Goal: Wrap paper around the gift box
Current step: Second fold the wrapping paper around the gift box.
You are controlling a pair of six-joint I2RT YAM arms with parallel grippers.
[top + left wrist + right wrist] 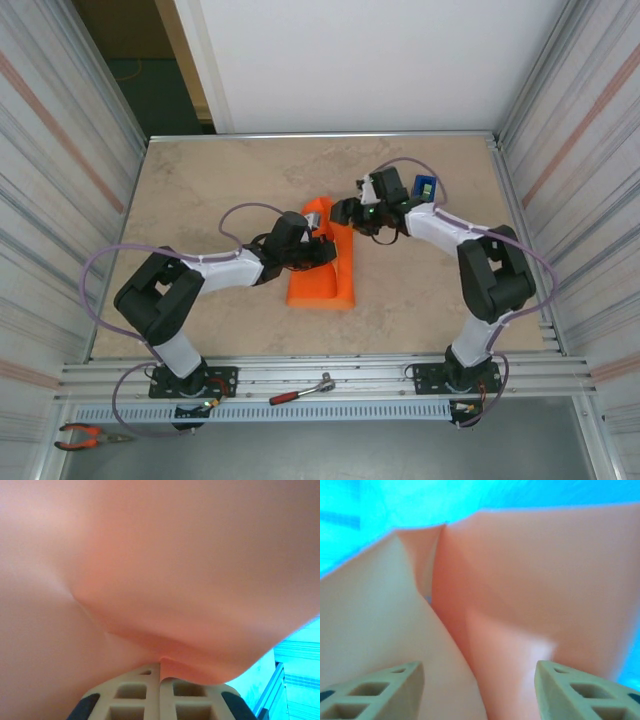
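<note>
The orange paper (322,275) lies folded into a long parcel at mid-table. The gift box is hidden under it. My left gripper (325,250) rests on the parcel's left side. In the left wrist view it (161,666) is shut, pinching a fold of the paper (165,580). My right gripper (346,212) hovers at the parcel's far right corner. Its fingers (402,680) stand open (480,672), with creased paper (520,605) just ahead of them and nothing gripped.
A blue tape dispenser (426,188) stands behind the right arm near the back right. A ratchet with a red handle (300,390) lies on the front rail, and orange-handled pliers (85,435) lie at the front left. Ribbed metal walls close in both sides.
</note>
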